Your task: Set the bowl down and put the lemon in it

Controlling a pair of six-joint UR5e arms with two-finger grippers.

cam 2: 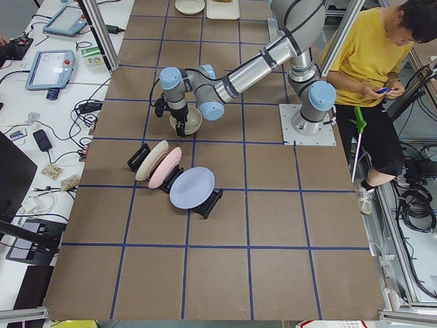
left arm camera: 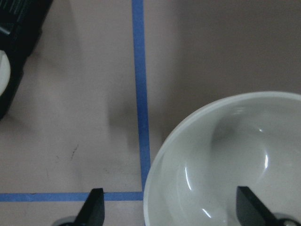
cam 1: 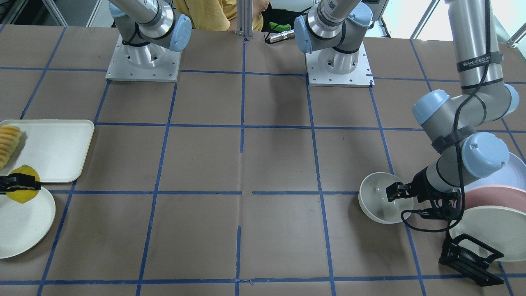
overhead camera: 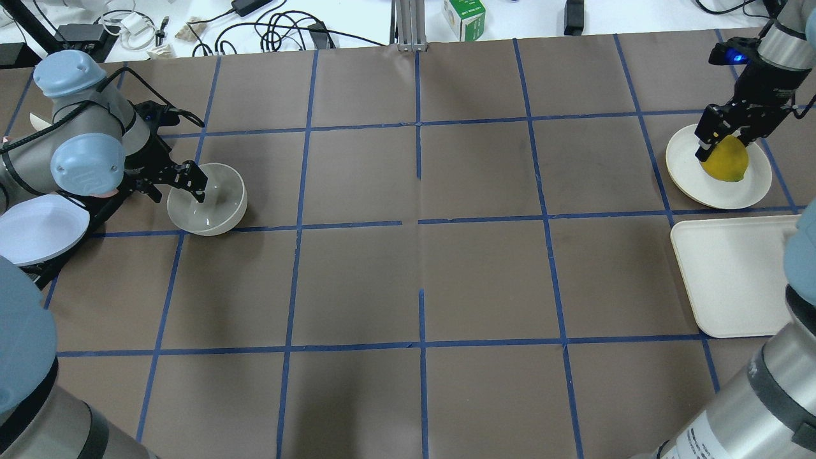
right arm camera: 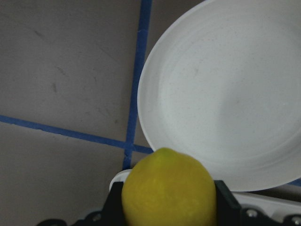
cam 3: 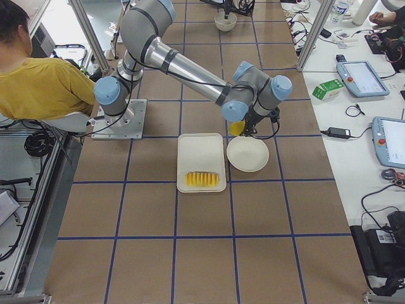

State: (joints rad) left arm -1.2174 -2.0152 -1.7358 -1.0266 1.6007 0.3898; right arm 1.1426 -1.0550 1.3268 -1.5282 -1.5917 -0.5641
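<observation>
The off-white bowl [overhead camera: 213, 204] stands upright on the brown table near my left arm, also visible in the front view [cam 1: 376, 201]. My left gripper [overhead camera: 194, 185] is open and straddles the bowl's rim: in the left wrist view one finger [left arm camera: 94, 209] is outside the bowl [left arm camera: 225, 155] and the other inside. At the far end, my right gripper [overhead camera: 720, 150] is shut on the yellow lemon [overhead camera: 730, 164]. The lemon [right arm camera: 169, 188] hangs over the edge of a flat cream plate [right arm camera: 225, 94].
A cream tray [overhead camera: 733, 274] lies next to the plate [overhead camera: 755, 188] and carries a ridged yellow-orange bread roll. A black dish rack [cam 1: 468, 259] with cream, pink [cam 1: 493, 197] and pale blue plates stands close behind my left arm. An operator in yellow sits behind the bases.
</observation>
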